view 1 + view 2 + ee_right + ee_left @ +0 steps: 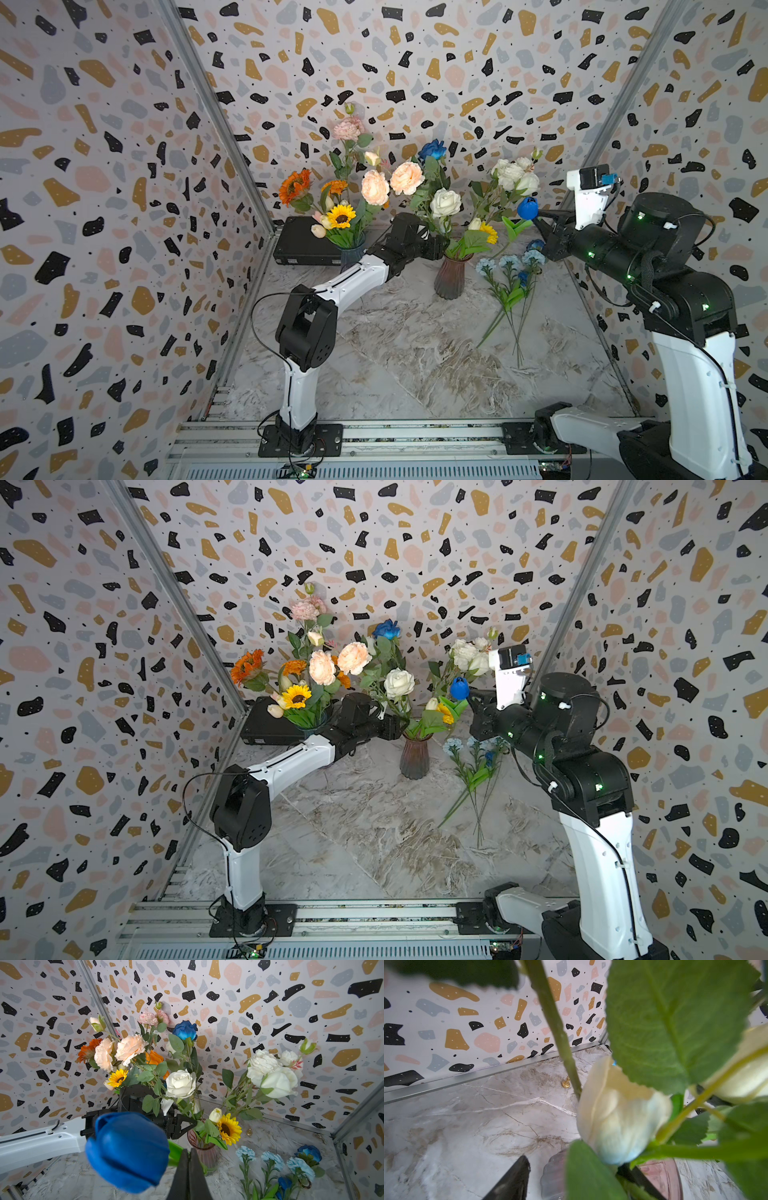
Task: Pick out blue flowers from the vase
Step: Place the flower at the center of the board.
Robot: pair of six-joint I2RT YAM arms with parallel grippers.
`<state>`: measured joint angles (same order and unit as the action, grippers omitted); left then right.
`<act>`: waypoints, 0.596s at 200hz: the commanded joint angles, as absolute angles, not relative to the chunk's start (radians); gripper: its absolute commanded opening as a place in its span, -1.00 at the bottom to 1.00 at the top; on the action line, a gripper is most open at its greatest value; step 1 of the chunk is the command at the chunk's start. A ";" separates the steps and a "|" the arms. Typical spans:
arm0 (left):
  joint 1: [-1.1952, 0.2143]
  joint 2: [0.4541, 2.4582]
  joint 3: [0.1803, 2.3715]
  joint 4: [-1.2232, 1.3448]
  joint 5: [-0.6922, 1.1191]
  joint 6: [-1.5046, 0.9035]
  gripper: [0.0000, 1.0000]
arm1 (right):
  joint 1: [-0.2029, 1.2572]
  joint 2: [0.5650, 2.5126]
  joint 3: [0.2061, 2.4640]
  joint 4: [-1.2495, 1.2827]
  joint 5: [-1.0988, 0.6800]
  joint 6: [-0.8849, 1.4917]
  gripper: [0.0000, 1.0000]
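Blue tulip [128,1151] fills the near field of the right wrist view, held in the air well above the marble table [395,353]. Right gripper [188,1154]: fingers pressed together, pinching the tulip's green stem just under the head.

Blue flowers, counted:
- one tulip, held
- three pale blue pom-pom stems [272,1158] and two deep blue roses [309,1152], lying on the table beside the ribbed vase [451,278]
- one blue rose [432,149], upright atop that vase's bouquet

Vases: two, the ribbed one plus a dark vase [351,254] behind the left arm.

Left gripper [444,247]: jaws partly apart at the ribbed vase's rim, among stems. It holds nothing that I can make out.
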<state>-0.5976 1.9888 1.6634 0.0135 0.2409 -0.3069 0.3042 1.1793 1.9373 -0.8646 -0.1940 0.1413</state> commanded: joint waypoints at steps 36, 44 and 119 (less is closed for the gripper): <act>-0.601 1.997 1.689 0.028 0.243 -0.321 0.19 | 0.034 1.221 1.847 -0.860 -0.422 0.283 -1.00; -0.602 1.999 1.693 0.026 0.245 -0.321 0.16 | 0.000 1.232 1.830 -0.857 -0.451 0.293 -1.00; -0.594 2.002 1.686 0.017 0.302 -0.311 0.03 | -0.256 1.351 1.606 -0.746 -0.712 0.421 -1.00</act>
